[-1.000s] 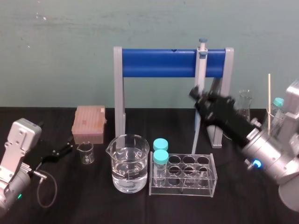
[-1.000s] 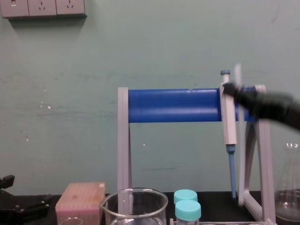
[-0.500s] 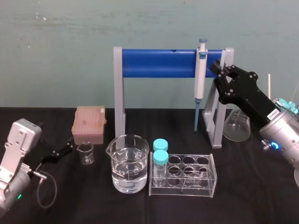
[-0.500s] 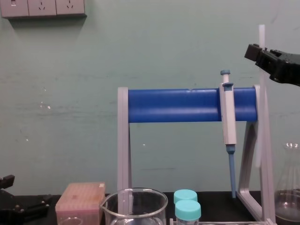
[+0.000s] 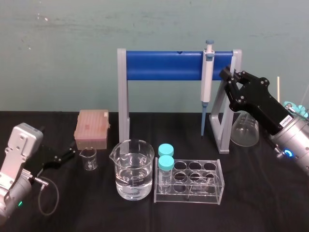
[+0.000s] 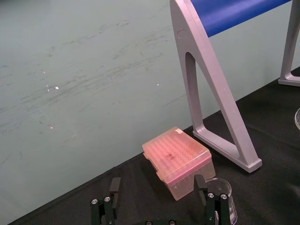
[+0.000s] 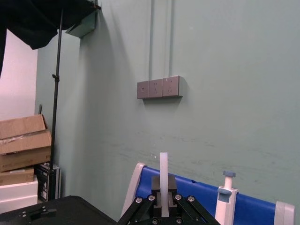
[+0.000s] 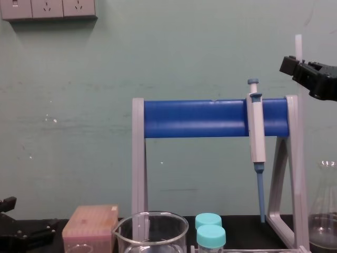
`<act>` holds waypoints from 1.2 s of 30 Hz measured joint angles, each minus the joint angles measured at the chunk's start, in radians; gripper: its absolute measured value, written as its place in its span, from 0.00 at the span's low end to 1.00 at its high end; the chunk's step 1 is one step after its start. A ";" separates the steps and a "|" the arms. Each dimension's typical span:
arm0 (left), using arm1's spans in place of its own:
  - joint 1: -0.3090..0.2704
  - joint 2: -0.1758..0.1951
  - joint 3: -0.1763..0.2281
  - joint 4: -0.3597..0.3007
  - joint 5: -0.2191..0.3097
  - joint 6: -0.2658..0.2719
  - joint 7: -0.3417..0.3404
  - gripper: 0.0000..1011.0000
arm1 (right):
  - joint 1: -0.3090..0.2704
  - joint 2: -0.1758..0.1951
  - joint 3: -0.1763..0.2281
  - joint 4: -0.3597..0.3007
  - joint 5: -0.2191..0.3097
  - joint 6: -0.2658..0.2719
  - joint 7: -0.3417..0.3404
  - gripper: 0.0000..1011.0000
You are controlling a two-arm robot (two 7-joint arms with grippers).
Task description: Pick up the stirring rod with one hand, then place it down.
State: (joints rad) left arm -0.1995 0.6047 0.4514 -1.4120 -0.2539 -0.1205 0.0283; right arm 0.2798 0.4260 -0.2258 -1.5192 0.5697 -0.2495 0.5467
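My right gripper (image 5: pixel 231 77) hangs in the air at the right post of the pipette stand (image 5: pixel 164 65), shut on the stirring rod (image 8: pixel 298 46). The thin translucent-white rod stands upright and sticks up above the black jaws, as the right wrist view also shows, with the stirring rod (image 7: pixel 163 168) clamped in the right gripper (image 7: pixel 163 200). From the chest, the right gripper (image 8: pixel 304 71) sits above the stand's blue bar. The rod's lower part blends with the grey post. My left gripper (image 6: pixel 157 197) rests open low at the table's left, near the left gripper's (image 5: pixel 67 154) small beaker.
A grey-white pipette (image 5: pixel 206 72) with blue tip hangs on the stand, just left of my right gripper. A water beaker (image 5: pixel 133 169), a small beaker (image 5: pixel 88 158), a pink tip box (image 5: pixel 91 128), a tube rack (image 5: pixel 190 181) and a flask (image 5: pixel 244 128) stand on the black table.
My right gripper has carried the rod up and to the right, from in front of the pipette to beside the stand's right post. The left arm has stayed still.
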 joint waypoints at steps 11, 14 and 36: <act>0.000 0.000 0.000 0.000 0.000 0.000 0.000 0.99 | -0.009 0.003 -0.001 -0.003 -0.005 0.003 0.001 0.07; 0.000 0.000 0.000 0.000 0.000 0.000 0.000 0.99 | -0.010 0.003 -0.001 -0.004 -0.005 0.005 0.001 0.07; 0.000 0.000 0.000 0.000 0.000 0.000 0.000 0.99 | -0.003 0.002 -0.011 0.009 -0.007 0.009 0.008 0.07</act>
State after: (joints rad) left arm -0.1995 0.6046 0.4514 -1.4120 -0.2538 -0.1205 0.0283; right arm 0.2772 0.4283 -0.2368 -1.5103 0.5626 -0.2409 0.5543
